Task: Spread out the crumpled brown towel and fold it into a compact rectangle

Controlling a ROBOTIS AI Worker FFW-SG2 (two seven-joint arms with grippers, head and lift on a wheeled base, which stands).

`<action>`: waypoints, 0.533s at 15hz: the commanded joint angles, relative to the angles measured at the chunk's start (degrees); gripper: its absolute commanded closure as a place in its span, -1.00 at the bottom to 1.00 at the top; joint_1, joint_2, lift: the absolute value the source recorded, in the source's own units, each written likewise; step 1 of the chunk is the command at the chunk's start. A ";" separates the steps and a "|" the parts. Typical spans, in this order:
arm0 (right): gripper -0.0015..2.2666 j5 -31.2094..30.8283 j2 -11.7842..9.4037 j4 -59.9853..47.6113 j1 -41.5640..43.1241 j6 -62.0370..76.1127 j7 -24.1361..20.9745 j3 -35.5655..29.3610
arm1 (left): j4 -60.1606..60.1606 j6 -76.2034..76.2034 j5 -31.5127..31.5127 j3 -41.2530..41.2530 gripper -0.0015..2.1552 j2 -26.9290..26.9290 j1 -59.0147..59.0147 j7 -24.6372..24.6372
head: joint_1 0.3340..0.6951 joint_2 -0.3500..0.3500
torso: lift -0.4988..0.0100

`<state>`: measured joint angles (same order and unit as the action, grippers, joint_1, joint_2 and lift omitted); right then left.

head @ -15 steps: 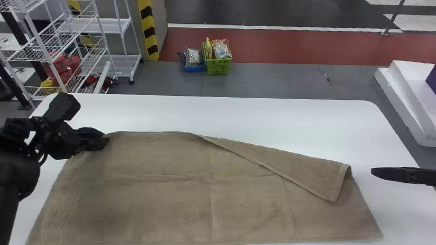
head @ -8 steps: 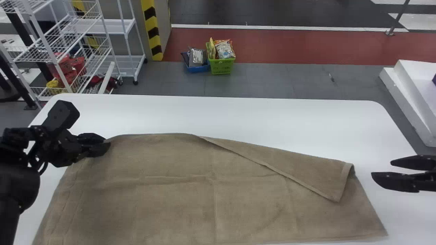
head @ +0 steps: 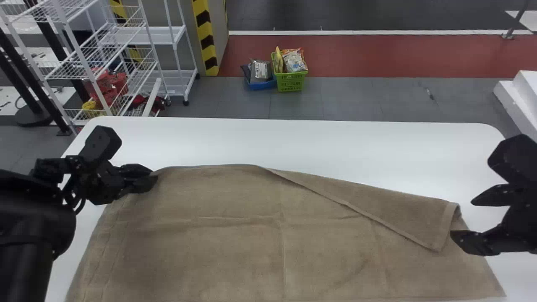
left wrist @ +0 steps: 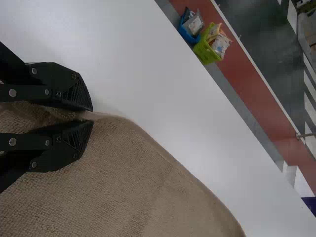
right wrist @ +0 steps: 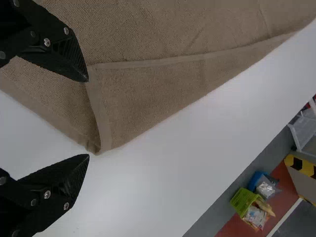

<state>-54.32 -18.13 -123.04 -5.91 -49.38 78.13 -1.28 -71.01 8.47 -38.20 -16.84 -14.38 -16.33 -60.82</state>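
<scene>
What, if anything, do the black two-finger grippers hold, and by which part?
The left gripper holds the wide, flat brown cloth towel by its far left corner. The open right gripper holds nothing.

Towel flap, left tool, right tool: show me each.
Towel flap (head: 432,233): head view, near its hemmed corner.
Left tool (left wrist: 92,115): left wrist view, between fingertips.
Right tool (right wrist: 88,117): right wrist view, between fingertips.

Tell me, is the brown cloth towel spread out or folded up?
Mostly spread out: the towel lies wide, with one far-right flap folded over.
</scene>
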 commanded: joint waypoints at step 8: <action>-0.56 -8.00 0.46 7.11 3.54 -0.85 0.19 9.54 | 0.00 -2.18 0.84 -1.17 -0.14 -0.56 1.04 -0.35 | 1.00 0.27 | 0.46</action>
<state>-61.76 -17.75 -116.53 -2.80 -49.96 78.14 7.12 -71.02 6.44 -37.43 -17.85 -14.80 -15.38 -61.09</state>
